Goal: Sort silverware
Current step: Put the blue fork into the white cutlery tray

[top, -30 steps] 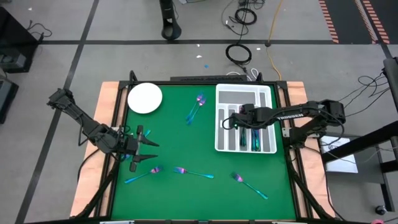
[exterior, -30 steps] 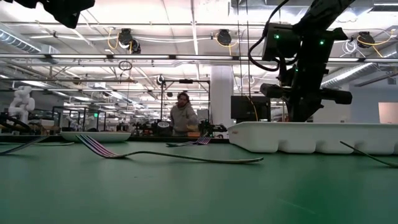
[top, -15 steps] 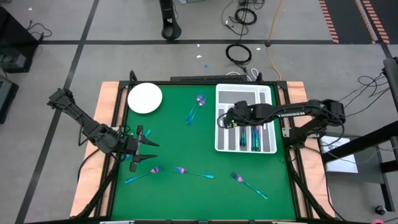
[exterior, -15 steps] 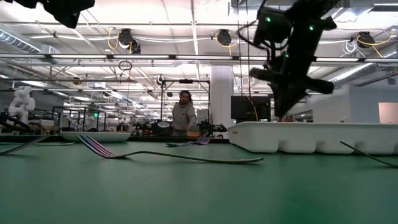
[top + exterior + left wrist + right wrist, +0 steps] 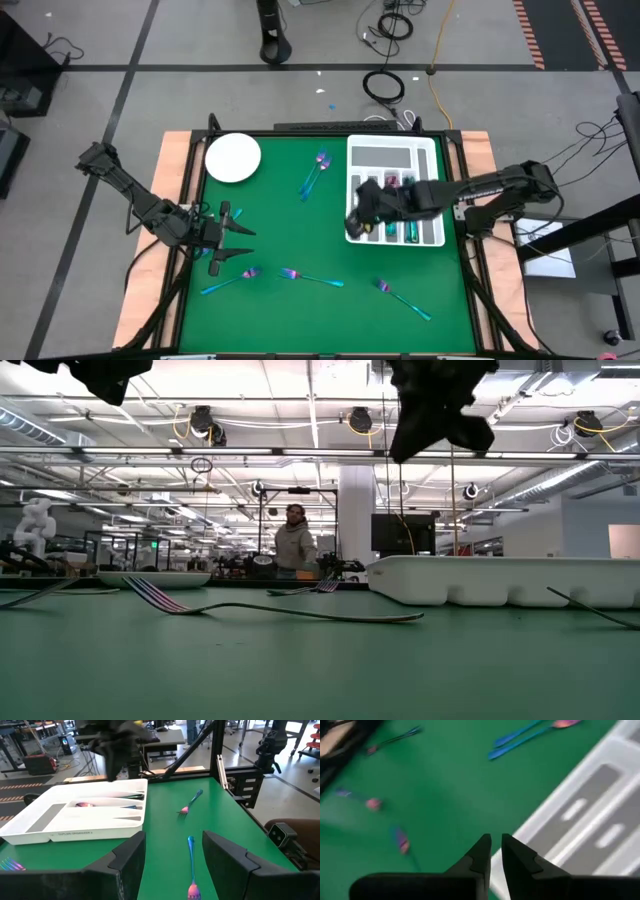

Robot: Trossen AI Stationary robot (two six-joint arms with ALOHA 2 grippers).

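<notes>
Green mat (image 5: 290, 215), white tray (image 5: 390, 143) as landmark.

Well left of tray: left gripper (image 5: 245, 243) parked, same spot as a second ago, fingers half open, empty (wrist view (image 5: 172, 865) confirms the gap). No change there.

Left of tray, near side: three loose forks of the silverware. One (image 5: 228, 282) just beside left gripper, one (image 5: 312, 278) further toward tray, one (image 5: 402, 297) below tray's near edge. None moved in the last second.

Far-left of tray: plate (image 5: 233, 158), bare, untouched.

Just left of tray, far end: pair of forks (image 5: 315, 175) lying together, also unmoved.

Inside tray: pink piece (image 5: 392, 181) and teal pieces (image 5: 408, 230) already in slots.

Main change: right gripper (image 5: 357, 218) was down in the tray's middle slots a second ago, now shifted to tray's near-left corner and lifted. In low view only a dark shape (image 5: 440, 400) high above tray rim, where before hung level with it. Fingers (image 5: 482, 852) almost together, thin gap, nothing between them.

Meaning, as a guess: drop into tray done, arm leaving empty for the next pick. Six pieces still out on mat, so sorting roughly partway. Nearest candidates from the right gripper's spot: middle fork or fork pair.
</notes>
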